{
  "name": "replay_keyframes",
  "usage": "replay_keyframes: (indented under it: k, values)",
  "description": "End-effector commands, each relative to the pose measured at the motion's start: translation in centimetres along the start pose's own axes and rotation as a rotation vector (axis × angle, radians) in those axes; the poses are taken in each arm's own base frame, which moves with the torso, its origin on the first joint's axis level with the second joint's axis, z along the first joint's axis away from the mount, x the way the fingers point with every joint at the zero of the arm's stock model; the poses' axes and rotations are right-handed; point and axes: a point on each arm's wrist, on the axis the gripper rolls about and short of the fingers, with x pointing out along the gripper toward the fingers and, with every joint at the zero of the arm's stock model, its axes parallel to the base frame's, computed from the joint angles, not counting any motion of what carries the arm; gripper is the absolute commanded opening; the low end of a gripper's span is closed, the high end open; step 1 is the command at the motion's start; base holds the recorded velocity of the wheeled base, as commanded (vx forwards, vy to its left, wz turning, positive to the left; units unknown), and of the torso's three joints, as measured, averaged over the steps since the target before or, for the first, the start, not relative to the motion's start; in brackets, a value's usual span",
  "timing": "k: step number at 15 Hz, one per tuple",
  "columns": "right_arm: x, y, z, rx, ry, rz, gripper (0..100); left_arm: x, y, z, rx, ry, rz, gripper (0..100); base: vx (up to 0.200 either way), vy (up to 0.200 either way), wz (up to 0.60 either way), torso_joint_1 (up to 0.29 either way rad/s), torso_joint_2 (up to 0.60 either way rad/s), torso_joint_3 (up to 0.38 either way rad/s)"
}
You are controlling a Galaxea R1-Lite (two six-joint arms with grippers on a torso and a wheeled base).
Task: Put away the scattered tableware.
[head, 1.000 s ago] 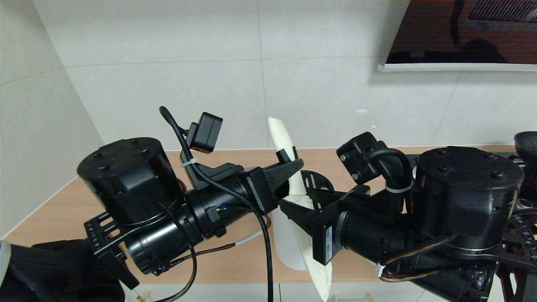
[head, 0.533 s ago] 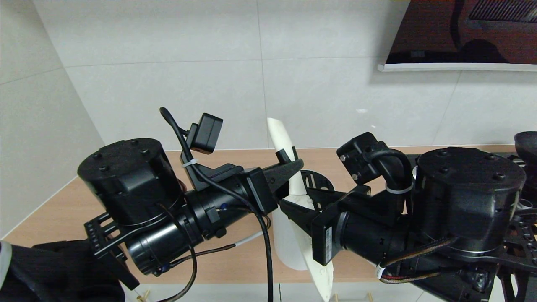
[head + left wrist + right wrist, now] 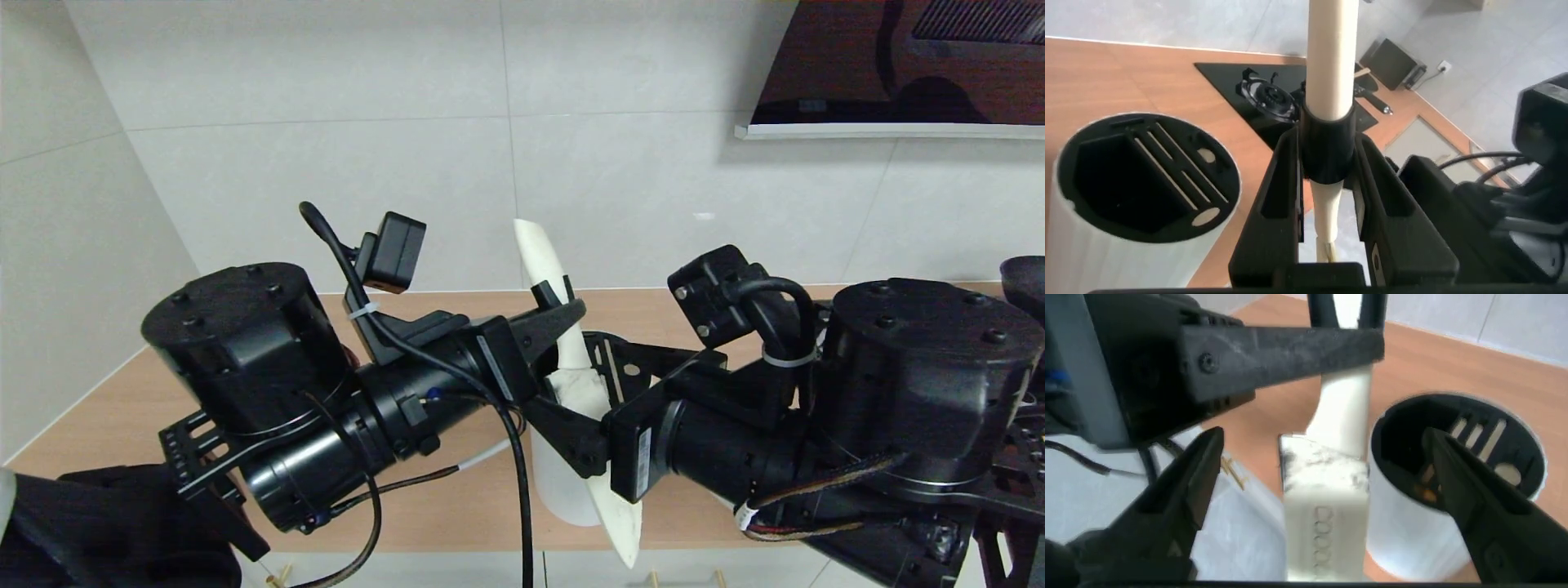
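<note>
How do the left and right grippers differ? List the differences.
The left gripper is shut on the cream knife by its handle; the right gripper is open, fingers spread either side of its blade. The left gripper sits higher up the knife, the right gripper lower. Both are black, by the white holder.

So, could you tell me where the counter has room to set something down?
Bare counter lies left of the utensil holder, out to the side wall. It is crowded around the holder, where the left hand and right hand meet at the knife; the cooktop lies to its right.
</note>
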Motion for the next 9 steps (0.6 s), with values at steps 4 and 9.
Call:
replay_keyframes:
  k: [4, 9]
  values:
    - [-2.1, -4.1, 3.2, 0.022, -0.121, -0.126, 100, 0.6, -1.9, 3.9, 0.020, -0.146, 0.072, 0, 0.000, 0.000, 0.00, 0.000, 0.00, 0.000]
    - [-4.0, -9.9, 5.6, 0.029, -0.209, -0.324, 100, 1.4, -4.8, 10.9, 0.083, -0.301, 0.297, 0, 0.000, 0.000, 0.00, 0.000, 0.00, 0.000]
